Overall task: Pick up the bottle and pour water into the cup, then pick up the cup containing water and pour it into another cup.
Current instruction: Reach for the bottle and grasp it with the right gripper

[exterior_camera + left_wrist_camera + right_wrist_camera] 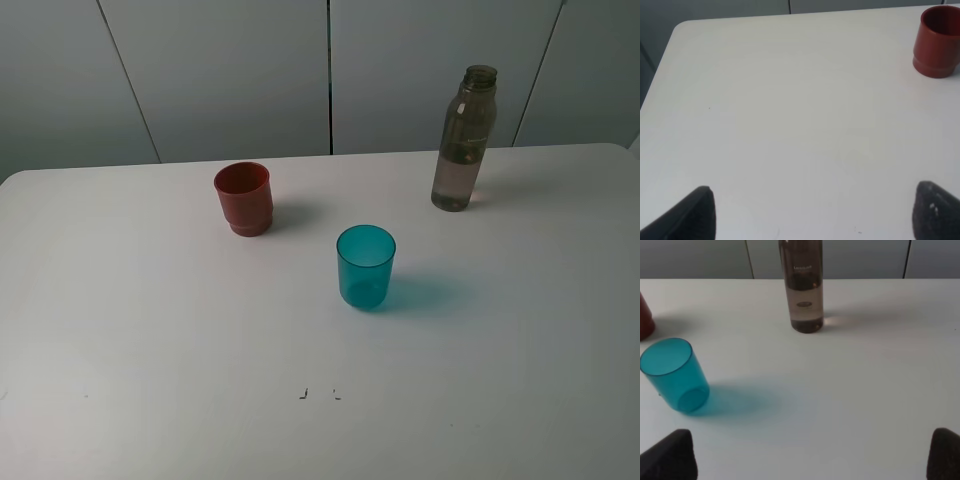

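The smoky translucent bottle [463, 140] [801, 287] stands upright and uncapped at the back right of the white table [150, 330], partly filled with water. The teal translucent cup [365, 266] [674, 374] stands upright near the table's middle. The dark red cup [244, 198] [938, 41] stands upright at the back left; a sliver of it shows in the right wrist view [645, 317]. Neither arm shows in the exterior high view. My left gripper [812, 212] is open over bare table, well short of the red cup. My right gripper [812, 455] is open, with bottle and teal cup ahead of it.
Grey wall panels [330, 70] rise behind the table's far edge. The table's rounded corner [680, 27] and left edge appear in the left wrist view. Two small dark marks [303, 394] lie near the front middle of the table.
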`<state>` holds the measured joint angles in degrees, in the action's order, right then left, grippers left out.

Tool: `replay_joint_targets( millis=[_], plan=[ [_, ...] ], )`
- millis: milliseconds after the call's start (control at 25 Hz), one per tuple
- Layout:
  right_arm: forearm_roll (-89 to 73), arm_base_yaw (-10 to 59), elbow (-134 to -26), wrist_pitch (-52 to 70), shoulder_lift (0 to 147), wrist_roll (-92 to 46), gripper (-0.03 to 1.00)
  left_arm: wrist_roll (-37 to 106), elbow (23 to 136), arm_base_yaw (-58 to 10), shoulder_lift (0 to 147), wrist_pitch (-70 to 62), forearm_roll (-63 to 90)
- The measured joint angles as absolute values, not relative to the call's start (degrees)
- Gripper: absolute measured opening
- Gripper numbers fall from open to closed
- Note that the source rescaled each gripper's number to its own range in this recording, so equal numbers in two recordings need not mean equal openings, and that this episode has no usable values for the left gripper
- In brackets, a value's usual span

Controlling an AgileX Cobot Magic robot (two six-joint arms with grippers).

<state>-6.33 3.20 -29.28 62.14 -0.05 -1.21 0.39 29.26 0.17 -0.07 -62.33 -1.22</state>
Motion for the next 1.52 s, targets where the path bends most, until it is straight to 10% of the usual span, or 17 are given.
replay_joint_targets(
  millis=[520,1520],
  plan=[
    [-8.35,3.20,-30.52,57.36,7.46,-1.21,1.00,0.39,29.26,0.17,-0.07,-62.33,-1.22],
    [4.22,3.20,-27.54,-4.96,72.93,-1.02,1.00,0.39,29.26,0.17,-0.07,-62.33,-1.22]
  ],
)
